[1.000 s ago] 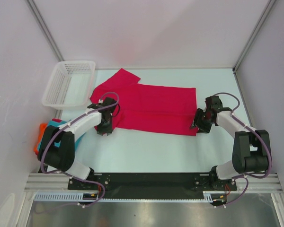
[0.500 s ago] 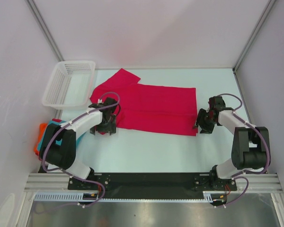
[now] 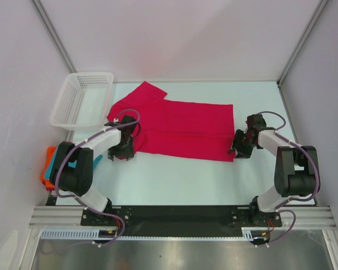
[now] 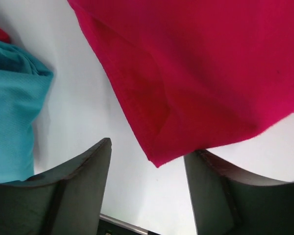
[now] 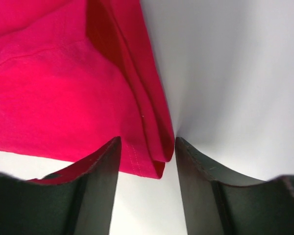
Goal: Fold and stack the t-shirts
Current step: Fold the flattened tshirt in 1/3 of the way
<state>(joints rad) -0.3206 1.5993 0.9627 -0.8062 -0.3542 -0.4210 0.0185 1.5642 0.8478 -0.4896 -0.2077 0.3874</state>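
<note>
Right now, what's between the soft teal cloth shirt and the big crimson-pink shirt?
Bare white table lies between teal shirt and crimson-pink shirt; left wrist view.

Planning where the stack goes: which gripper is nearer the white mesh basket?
Left. The left gripper is at the crimson t-shirt's left end, close to the white mesh basket; the right gripper is at the shirt's right end.

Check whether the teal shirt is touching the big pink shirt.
Apart. The left wrist view shows a strip of bare table between the teal shirt and the big pink shirt.
</note>
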